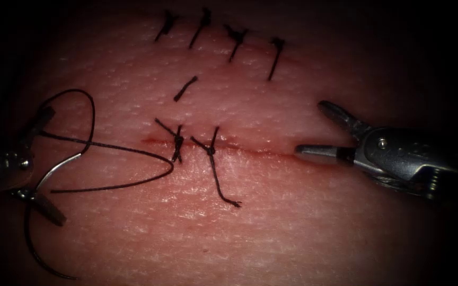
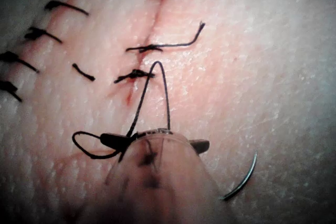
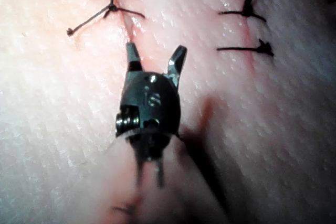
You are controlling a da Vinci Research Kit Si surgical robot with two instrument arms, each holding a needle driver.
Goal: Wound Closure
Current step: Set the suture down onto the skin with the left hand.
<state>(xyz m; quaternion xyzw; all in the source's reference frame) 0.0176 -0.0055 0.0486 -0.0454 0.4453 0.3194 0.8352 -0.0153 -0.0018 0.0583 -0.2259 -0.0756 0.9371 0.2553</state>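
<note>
left tool (image 1: 42,161) jaws wide, needle (image 1: 59,168) lying between them, out of the tissue (image 1: 292,222) | right tool (image 1: 319,130) jaws wide, holding nothing, beside the cut (image 1: 261,152)

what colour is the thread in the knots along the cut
Black, or very dark; the thread and its knots show best in the endoscope view.

Pink tissue (image 1: 292,222), black thread (image 1: 112,145), silvery, perhaps steel-grey, needle (image 1: 59,167).

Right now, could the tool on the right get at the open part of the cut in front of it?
Probably yes. The right tool holds nothing, its jaws open, one tip right at the unstitched end of the cut. No thread lies between them; the nearest knot is further left, and the left tool stays far left with the needle.
</note>
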